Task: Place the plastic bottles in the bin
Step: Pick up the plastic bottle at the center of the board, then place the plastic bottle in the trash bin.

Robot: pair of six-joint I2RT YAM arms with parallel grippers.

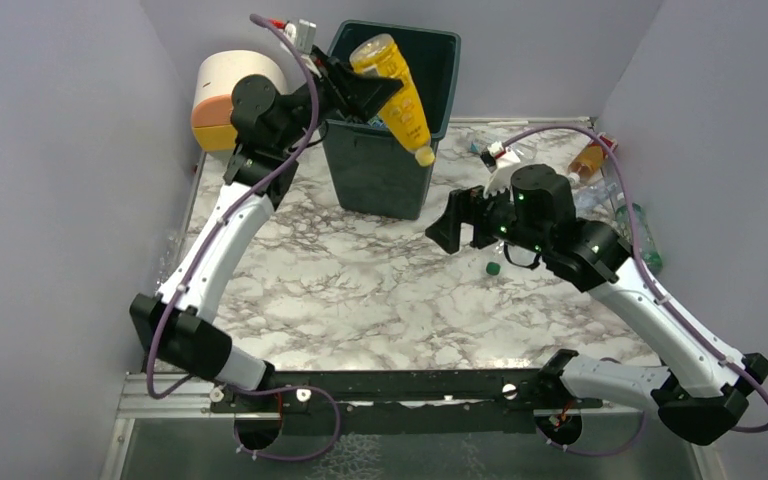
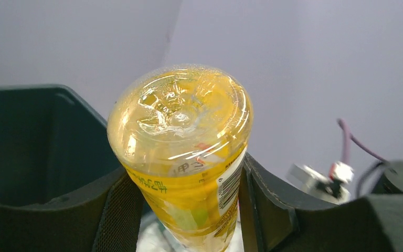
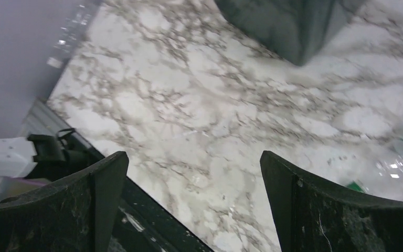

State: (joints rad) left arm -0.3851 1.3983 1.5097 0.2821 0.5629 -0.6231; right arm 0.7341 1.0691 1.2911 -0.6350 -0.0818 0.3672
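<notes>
Far right on the marbled counter [image 1: 360, 290], several clear, orange and green plastic bottles [image 1: 588, 160] lie partly hidden behind the right arm and are hard to count. The left tool [image 1: 372, 95] is clamped on a yellow plastic bottle [image 1: 400, 85], base up, cap slanting toward the near right corner of the tall dark green rectangular bin [image 1: 375, 175]. The right tool [image 1: 465, 225] gapes wide and empty above the counter.

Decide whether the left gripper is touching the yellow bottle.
Touching. The left wrist view shows the left gripper closed on the yellow bottle, with both fingers pressed against its sides and no gap.
</notes>
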